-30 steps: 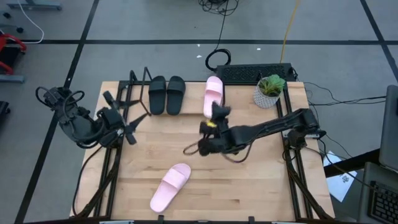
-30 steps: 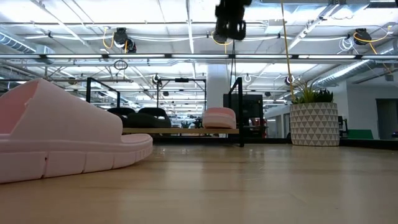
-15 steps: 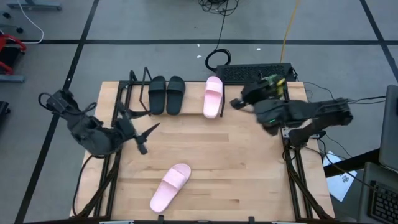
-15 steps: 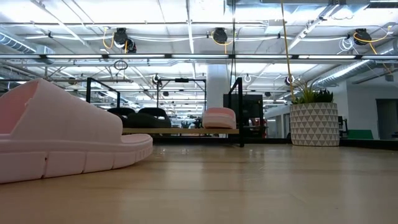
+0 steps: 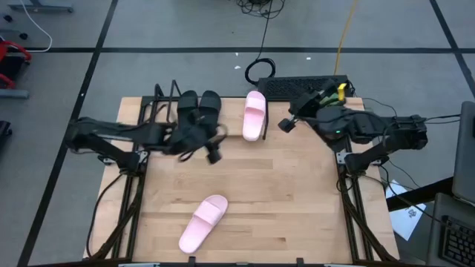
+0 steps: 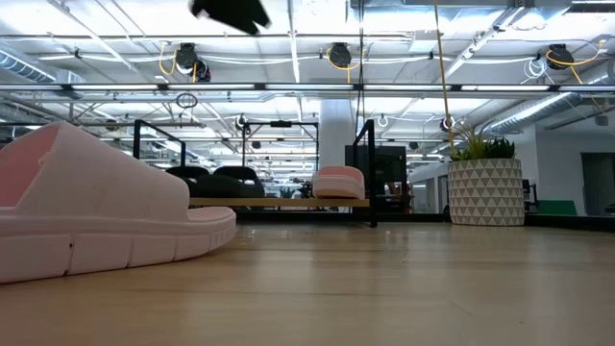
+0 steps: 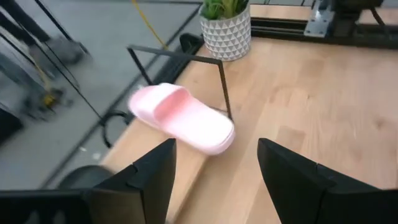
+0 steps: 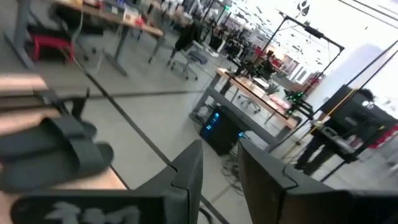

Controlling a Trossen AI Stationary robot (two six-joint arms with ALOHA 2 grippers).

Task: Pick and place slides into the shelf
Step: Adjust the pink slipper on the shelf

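Two black slides point(image 5: 198, 111) and one pink slide point(image 5: 254, 115) lie side by side on their soles on the shelf point(image 5: 165, 104) at the table's far side. A second pink slide point(image 5: 202, 222) lies sole down on the table near the front edge. My left gripper point(image 5: 210, 148) hovers open just in front of the black slides, nothing between its fingers; its wrist view looks at the shelved pink slide point(image 7: 183, 118). My right gripper point(image 5: 284, 124) hangs in the air to the right of the shelf, fingers a little apart and empty.
A black keyboard point(image 5: 304, 87) lies at the far edge behind my right arm. A potted plant point(image 6: 485, 192) stands at the far right, mostly under that arm in the high view. The middle of the wooden table top point(image 5: 282, 200) is bare.
My left gripper has swung from the table's left edge toward the middle and sunk well down, ending in front of the black slides. My right gripper has risen and drawn back from the shelved pink slide toward the far right, rolling as it went. The slides have stayed put.
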